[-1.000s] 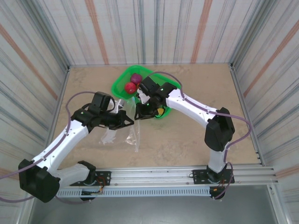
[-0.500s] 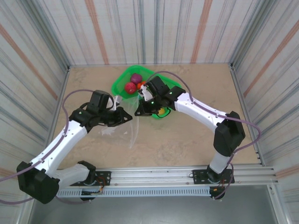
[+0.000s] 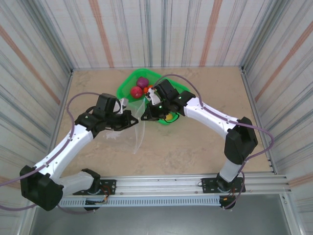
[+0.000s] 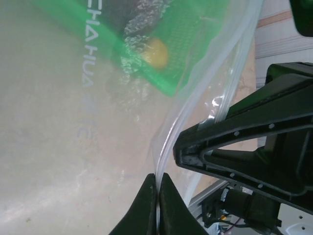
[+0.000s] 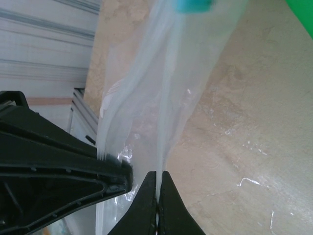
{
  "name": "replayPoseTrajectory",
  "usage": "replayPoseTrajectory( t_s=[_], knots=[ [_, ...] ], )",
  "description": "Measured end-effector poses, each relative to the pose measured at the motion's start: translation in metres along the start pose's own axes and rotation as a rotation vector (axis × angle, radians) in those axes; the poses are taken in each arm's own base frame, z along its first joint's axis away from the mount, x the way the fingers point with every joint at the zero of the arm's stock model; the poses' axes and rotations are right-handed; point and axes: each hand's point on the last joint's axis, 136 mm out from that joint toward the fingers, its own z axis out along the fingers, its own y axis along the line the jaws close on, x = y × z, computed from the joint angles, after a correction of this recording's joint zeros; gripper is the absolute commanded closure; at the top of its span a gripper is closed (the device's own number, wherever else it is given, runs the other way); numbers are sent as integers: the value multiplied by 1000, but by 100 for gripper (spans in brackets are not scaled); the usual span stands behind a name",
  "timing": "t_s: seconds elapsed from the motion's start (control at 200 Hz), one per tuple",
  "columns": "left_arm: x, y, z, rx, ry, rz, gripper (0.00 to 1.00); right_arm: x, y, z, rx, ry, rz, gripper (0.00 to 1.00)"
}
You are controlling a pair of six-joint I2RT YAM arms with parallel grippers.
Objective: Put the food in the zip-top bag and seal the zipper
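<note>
You have both tools clamped on the zip-top bag (image 3: pixel 138 136), just on the near side of the green mesh basket (image 3: pixel 128 84). The left tool (image 3: pixel 132 120) is closed flat on one thin layer of film at the bag's edge; its wrist view shows the fingertips (image 4: pixel 152 196) pressed together with the plastic running up between them. The right tool (image 3: pixel 145 116) is pinched shut in the same way on a layer close beside it, and the zipper's light-blue slider (image 5: pixel 194 5) sits further along that edge. The two tips nearly touch, so the mouth between them is a slit and not yet an opening. From the grip, the bag's long axis trails away from the basket toward your arm bases. All the food you can see lies in the basket: a purple piece (image 3: pixel 142 82) and a red one (image 3: pixel 136 91) at its far side, and a yellow one (image 3: pixel 169 116) at the edge nearest the right arm. The food lies beyond the tools, on the basket side. My read is that the tools must draw apart to spread the mouth, and the right arm is nearer for the fetching.
</note>
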Motion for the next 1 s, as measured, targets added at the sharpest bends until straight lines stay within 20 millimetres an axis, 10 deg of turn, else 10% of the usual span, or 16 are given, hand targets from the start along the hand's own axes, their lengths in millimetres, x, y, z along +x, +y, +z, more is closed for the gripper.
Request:
replayPoseTrajectory(
  t_s=[0.255,0.451,0.822,0.997],
  knots=[
    [-6,-4,-9,-21,-19,12,100,3,-24,-5,103,6,52,100],
    [-23,-16,-60,-131,-127,26,100,1,-61,-17,294,-1,107,98],
    [-7,-2,-89,-293,-64,-30,100,-6,-38,-27,302,-1,-27,51],
    [-14,-16,-85,-239,-52,-75,100,6,-18,-16,244,34,-59,50]
  ],
)
